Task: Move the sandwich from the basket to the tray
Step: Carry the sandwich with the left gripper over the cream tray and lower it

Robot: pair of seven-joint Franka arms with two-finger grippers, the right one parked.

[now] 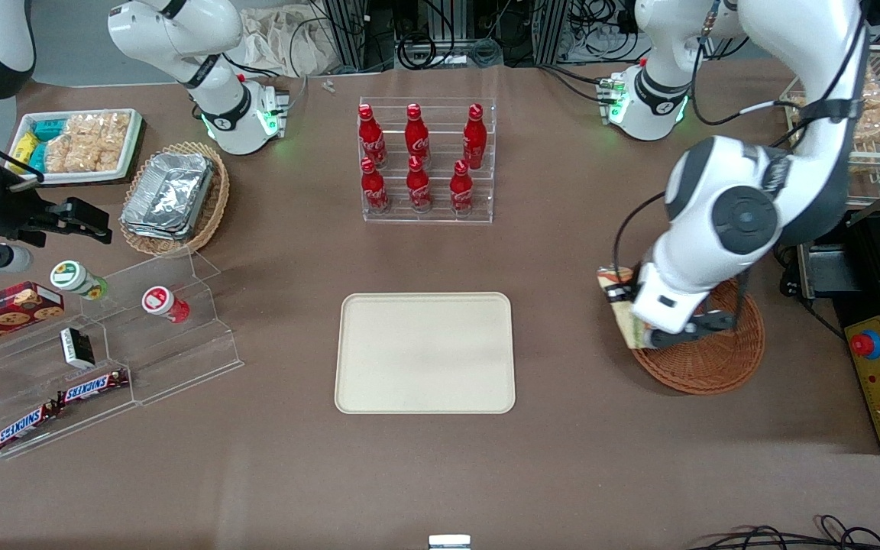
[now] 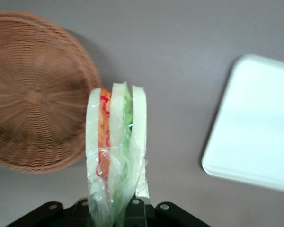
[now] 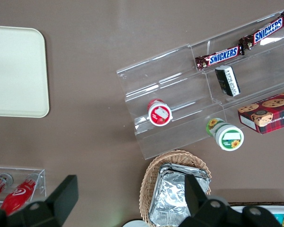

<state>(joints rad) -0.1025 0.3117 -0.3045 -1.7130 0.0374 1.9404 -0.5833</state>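
Observation:
My left gripper is shut on the sandwich, a plastic-wrapped wedge of white bread with orange-red and green filling. It holds the sandwich lifted above the table at the rim of the round reddish-brown wicker basket, on the side toward the tray. In the left wrist view the sandwich stands out from the gripper, with the empty basket beside it and the tray farther off. The cream-beige tray lies empty at mid-table.
A clear rack of red cola bottles stands farther from the front camera than the tray. A paler oval basket with foil trays, a clear stepped stand with snacks and a white snack tray lie toward the parked arm's end.

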